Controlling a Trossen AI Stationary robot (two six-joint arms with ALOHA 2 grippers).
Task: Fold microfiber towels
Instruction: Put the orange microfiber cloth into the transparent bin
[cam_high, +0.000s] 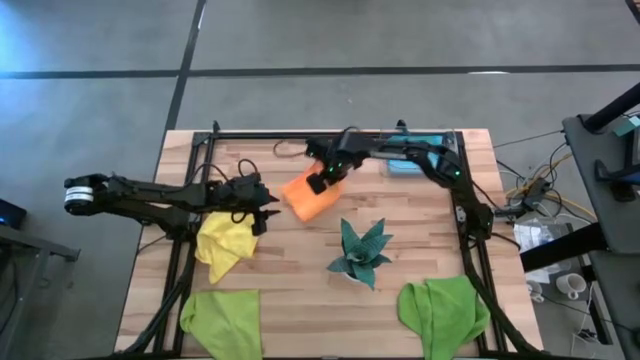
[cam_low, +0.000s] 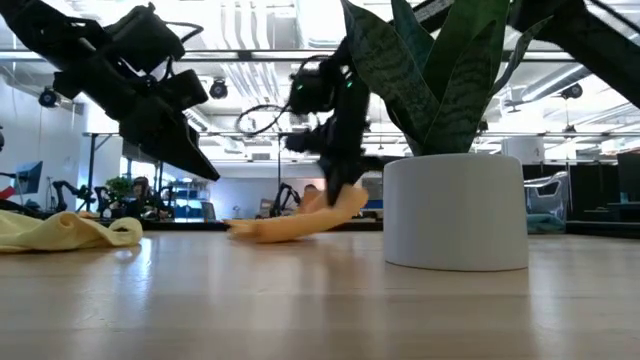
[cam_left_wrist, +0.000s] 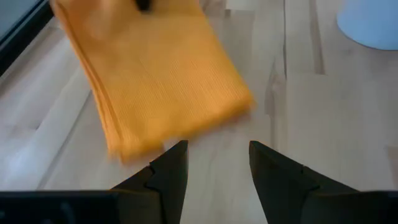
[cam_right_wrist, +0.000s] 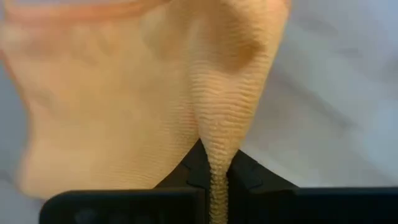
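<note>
Orange towel (cam_high: 312, 197) lying folded near the tabletop's (cam_high: 300, 285) far edge, about midway along. Right gripper (cam_high: 328, 176) fingers pinched tight on a fold of it. Left gripper (cam_high: 266, 209) fingers narrowly parted, empty, just beside. Best lifted slowly, keeping layers aligned, pinch firm, avoiding drag.
</note>
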